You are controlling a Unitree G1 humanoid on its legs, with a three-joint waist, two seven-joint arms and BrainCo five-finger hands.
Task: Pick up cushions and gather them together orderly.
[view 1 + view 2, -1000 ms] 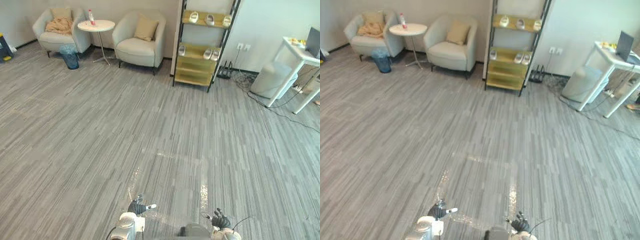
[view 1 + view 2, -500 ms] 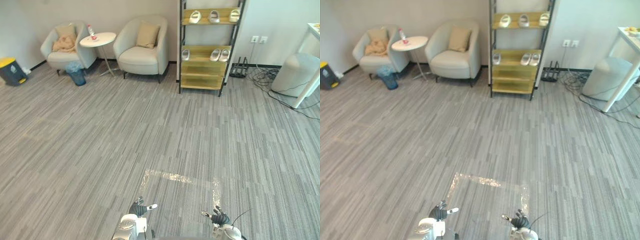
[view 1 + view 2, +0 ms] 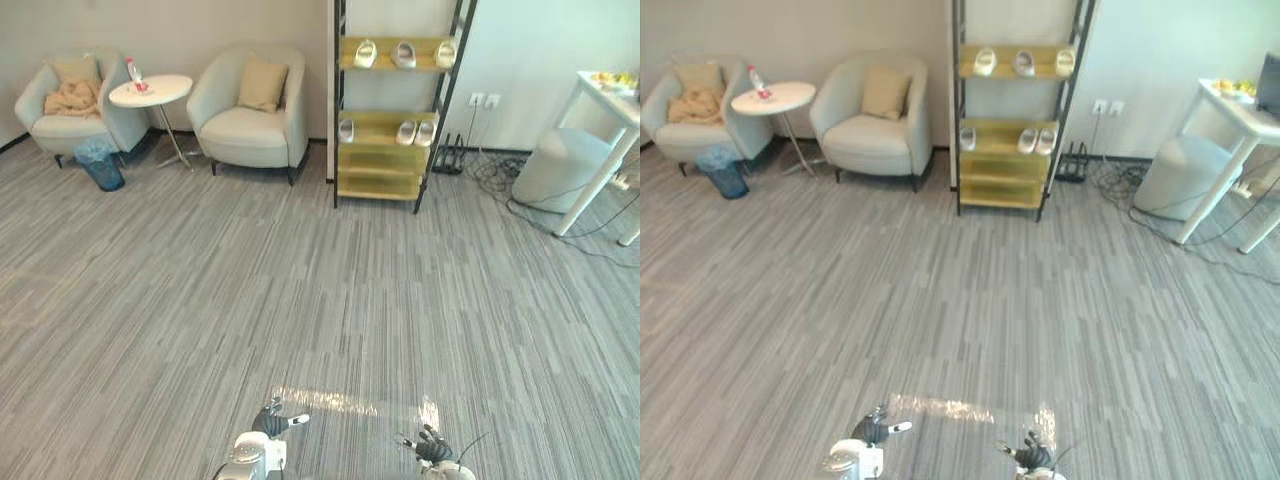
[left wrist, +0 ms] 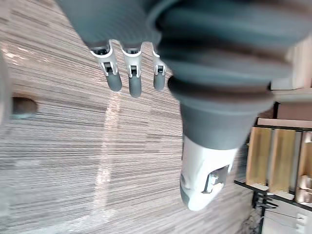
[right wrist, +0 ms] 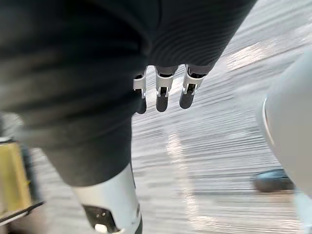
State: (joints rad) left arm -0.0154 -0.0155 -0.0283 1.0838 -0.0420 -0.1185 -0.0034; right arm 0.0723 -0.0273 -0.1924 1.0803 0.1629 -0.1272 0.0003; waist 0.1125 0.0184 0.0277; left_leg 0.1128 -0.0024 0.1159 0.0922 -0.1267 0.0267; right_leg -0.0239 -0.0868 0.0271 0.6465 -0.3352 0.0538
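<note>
Beige cushion (image 3: 262, 83) rests on the armchair (image 3: 243, 128), while left hand (image 3: 272, 422) and right hand (image 3: 431, 447) hang released

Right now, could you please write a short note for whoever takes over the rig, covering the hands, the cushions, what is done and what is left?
left hand: open, holding nothing, low over the floor.
right hand: open, holding nothing.
Cushions: first cushion leans on the back of the left armchair, above a crumpled tan cloth. second cushion leans in the right armchair. Both chairs stand by the far wall, a round table between them.
Done: nothing gathered.
Left: walk over, pick up one cushion, set it neatly beside the other.
</note>
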